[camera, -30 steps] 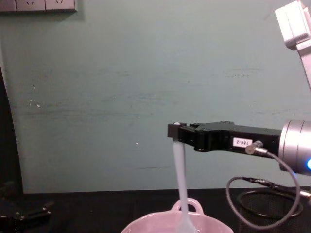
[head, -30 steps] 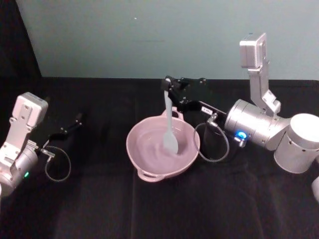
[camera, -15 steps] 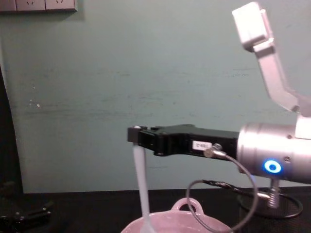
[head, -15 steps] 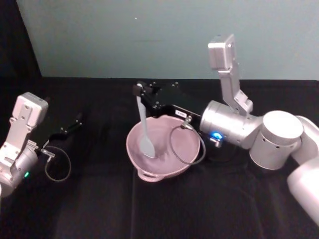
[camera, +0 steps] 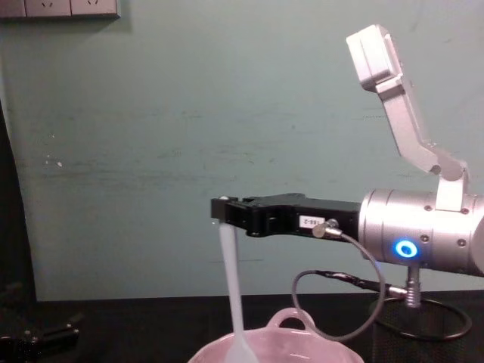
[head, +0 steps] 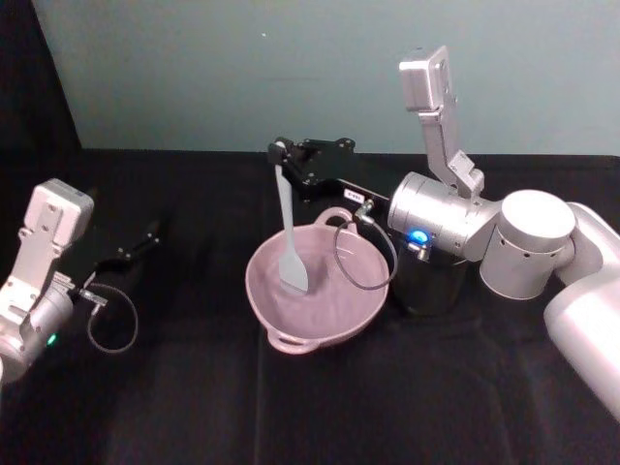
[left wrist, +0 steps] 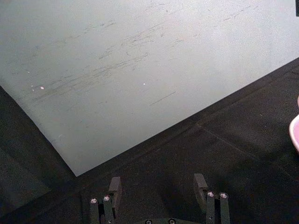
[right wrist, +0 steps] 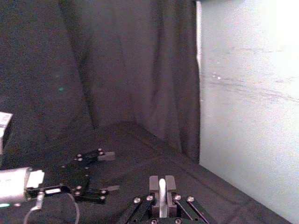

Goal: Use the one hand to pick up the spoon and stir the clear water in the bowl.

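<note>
Right claw [head: 282, 153] horizontal above bowl [head: 252, 283] (spoon [head: 288, 228] in grip)

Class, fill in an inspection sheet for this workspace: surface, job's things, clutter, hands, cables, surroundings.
Surface: table under black cloth.
Job's things: pink bowl at centre; spoon upright, head inside bowl.
Clutter: mesh cup behind right wrist.
Hands: right hand shut on spoon's top, above bowl; left hand open, parked at left.
Cables: right cable loops above bowl's right rim; left cable loops beside left wrist.
Surroundings: teal wall, black curtain.
</note>
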Motion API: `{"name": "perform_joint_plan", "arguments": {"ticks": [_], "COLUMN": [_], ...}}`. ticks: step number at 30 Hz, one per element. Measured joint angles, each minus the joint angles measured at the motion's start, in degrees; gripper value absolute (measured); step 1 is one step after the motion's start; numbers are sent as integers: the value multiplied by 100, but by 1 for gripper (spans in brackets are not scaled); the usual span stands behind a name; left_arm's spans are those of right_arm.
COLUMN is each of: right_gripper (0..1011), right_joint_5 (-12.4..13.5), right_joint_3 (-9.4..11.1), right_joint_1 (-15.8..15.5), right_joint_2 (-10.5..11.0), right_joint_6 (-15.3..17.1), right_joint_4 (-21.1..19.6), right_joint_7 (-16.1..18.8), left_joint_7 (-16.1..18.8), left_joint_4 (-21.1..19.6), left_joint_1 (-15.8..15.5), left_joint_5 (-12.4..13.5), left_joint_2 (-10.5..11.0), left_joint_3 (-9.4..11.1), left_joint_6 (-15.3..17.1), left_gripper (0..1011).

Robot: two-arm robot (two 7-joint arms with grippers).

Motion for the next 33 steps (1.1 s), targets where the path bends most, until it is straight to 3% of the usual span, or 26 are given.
{"name": "perform_joint_plan", "arguments": {"ticks": [7,18,33], "right_gripper": [94,94,94], "right_joint_5": [-24,-5,6], "right_joint_3": [181,494,495], "right_joint_1": [-92,-554,-969], "right_joint_2": [162,574,744], "right_joint_6": [-13,67,180], "right_joint_4": [-98,-780,-1398], "right_joint_7": [-127,-344,-420], "left_joint_7": [0,0,0], "left_joint_4": [0,0,0], "left_joint_1": [0,0,0], "left_joint_5": [0,0,0], "left_joint_2": [0,0,0], "left_joint_3": [0,0,0], "left_joint_6": [0,0,0], "left_gripper": [1011,1011,1011]}}
